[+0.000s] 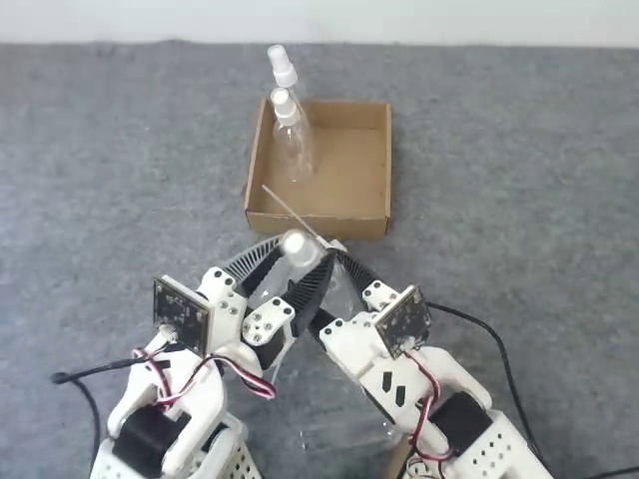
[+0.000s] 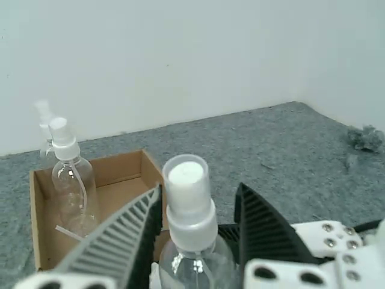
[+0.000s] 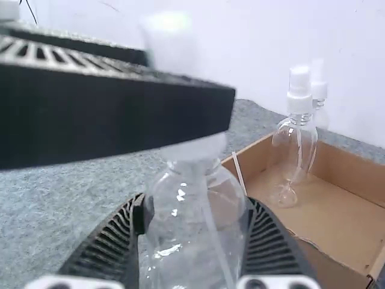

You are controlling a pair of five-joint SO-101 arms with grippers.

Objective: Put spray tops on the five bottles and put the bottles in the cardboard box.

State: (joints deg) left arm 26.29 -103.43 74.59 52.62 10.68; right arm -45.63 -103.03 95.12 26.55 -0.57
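**Bottle caught between two hands, just short of the box**

Clamps the clear bottle (image 3: 195,241) by the body with the right hand (image 3: 195,211), both ribbed fingers pressed to the plastic. Brackets the white spray top (image 2: 187,180) on that bottle with the left hand (image 2: 198,195): grey finger against the collar, black finger just off it, so not fully closed. Holds the bottle upright over the grey carpeted surface (image 1: 519,200), just in front of the cardboard box (image 1: 359,222). Inside the box, at the far left corner, a second capped bottle (image 1: 293,140) standing upright; right behind it a third bottle (image 1: 283,65), within the wall or beyond it, impossible to tell. Slantwise over the near wall, a thin white tube (image 1: 290,210).
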